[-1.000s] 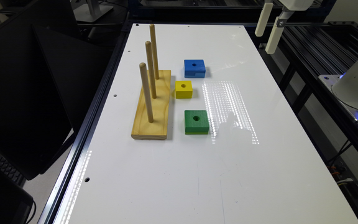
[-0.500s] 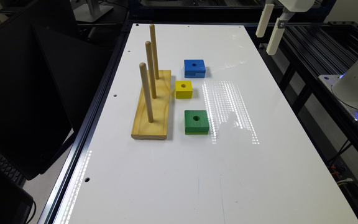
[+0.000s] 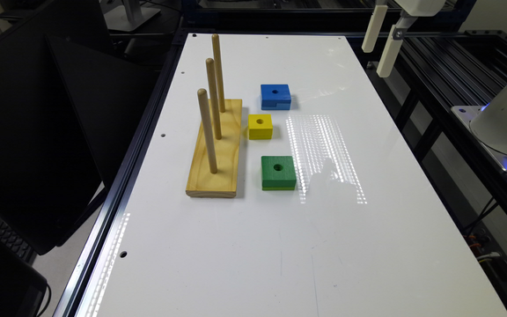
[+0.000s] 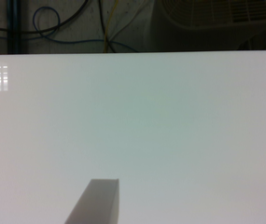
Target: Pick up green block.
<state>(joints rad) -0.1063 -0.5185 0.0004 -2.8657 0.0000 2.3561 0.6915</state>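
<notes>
Nothing of the pick is done yet. The green block [image 3: 278, 172] is lying flat on the white surface [image 3: 280, 246], untouched, just beside the near end of the peg board [image 3: 216, 149], with the yellow block [image 3: 260, 126] and blue block [image 3: 275, 96] lined up beyond it. The gripper [image 3: 381, 39] is hanging high over the far corner at the exterior view's right, well apart from the block. In the wrist view its jaws are standing spread wide over bare surface, gripping nothing. Reaching, descending, closing and lifting are all still to come

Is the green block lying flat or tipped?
Flat: the square dark-green wooden block rests on the white table, hole facing up.
</notes>
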